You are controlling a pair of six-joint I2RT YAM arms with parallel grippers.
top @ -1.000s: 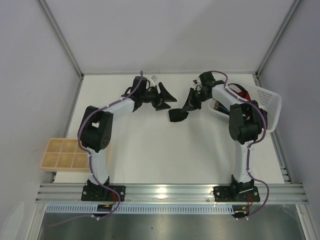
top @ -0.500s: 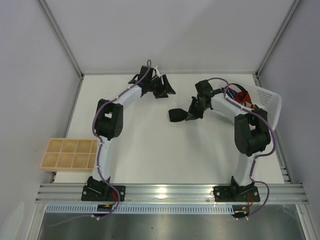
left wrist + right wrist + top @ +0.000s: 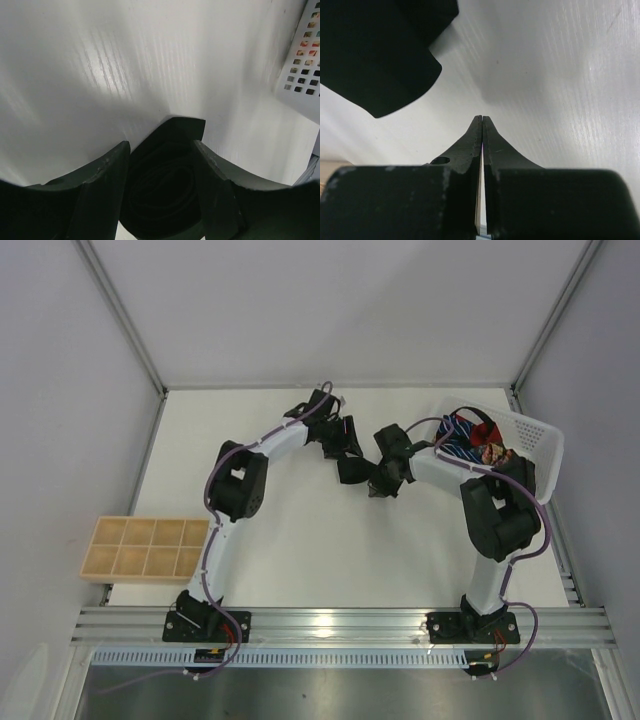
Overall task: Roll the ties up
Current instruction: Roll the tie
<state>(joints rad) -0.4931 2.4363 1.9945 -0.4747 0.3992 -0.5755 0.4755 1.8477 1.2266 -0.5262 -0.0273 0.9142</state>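
A plain black fabric necktie [image 3: 352, 471], wound into a flat roll, lies on the white tabletop [image 3: 300, 540] in its far half, roughly midway between the left and right edges. The left gripper [image 3: 343, 448] reaches down over it from the far side. In the left wrist view its two black fingers [image 3: 102, 187] are spread apart with the coiled tie [image 3: 165, 190] sitting in the gap between them. The sides of the roll lie close against both inner faces, though the view cannot settle whether they press on it. The right gripper [image 3: 382, 483] sits low, just beside the roll on its right. The right wrist view shows that gripper [image 3: 482, 118] with its fingers pressed together over bare table, only a hairline slit between them and nothing caught there.

A white plastic lattice basket [image 3: 538, 445] stands tilted in the far right corner, holding a heap of other ties [image 3: 470, 440], blue-white stripes and red among them. Its perforated wall [image 3: 305, 50] also shows at the upper right edge of the left wrist view. A tan divided tray [image 3: 145, 547] lies at the left edge of the tabletop, right beside the lower part of the left arm.
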